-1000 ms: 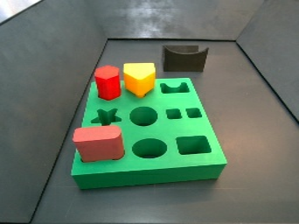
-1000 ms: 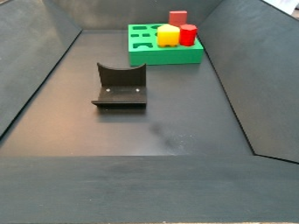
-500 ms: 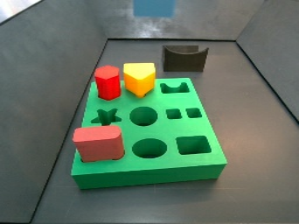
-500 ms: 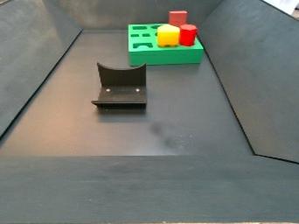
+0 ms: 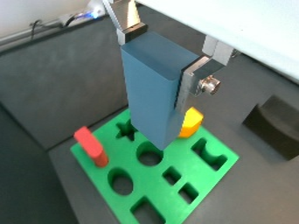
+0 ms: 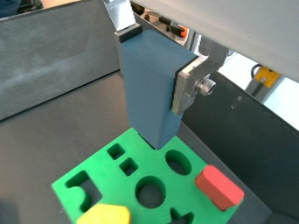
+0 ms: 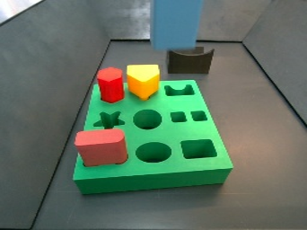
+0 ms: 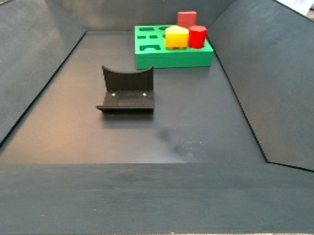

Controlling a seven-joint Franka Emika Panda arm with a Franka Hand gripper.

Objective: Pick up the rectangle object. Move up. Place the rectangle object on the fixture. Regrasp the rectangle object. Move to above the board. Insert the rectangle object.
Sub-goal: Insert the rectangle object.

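Note:
My gripper (image 5: 162, 54) is shut on the slate-blue rectangle object (image 5: 152, 92) and holds it upright, high above the green board (image 5: 216, 164); both wrist views show this, the same grip seen on the block (image 6: 149, 87) over the board (image 6: 122, 173). In a side view the block (image 7: 175, 22) hangs down from the top edge above the far end of the board (image 7: 132, 135), and the fingers are out of frame. The dark fixture (image 7: 189, 60) stands behind the board and is empty; it also shows up close (image 8: 125, 90).
On the board stand a red hexagonal peg (image 7: 110, 85), a yellow pentagon block (image 7: 143, 81) and a salmon-red oblong block (image 7: 102, 148). Star, round and square holes lie open. Grey walls enclose the floor.
The rectangle object has come down into a side view from above: absent a second ago, a blur at the top edge half a second ago, now lower and further right.

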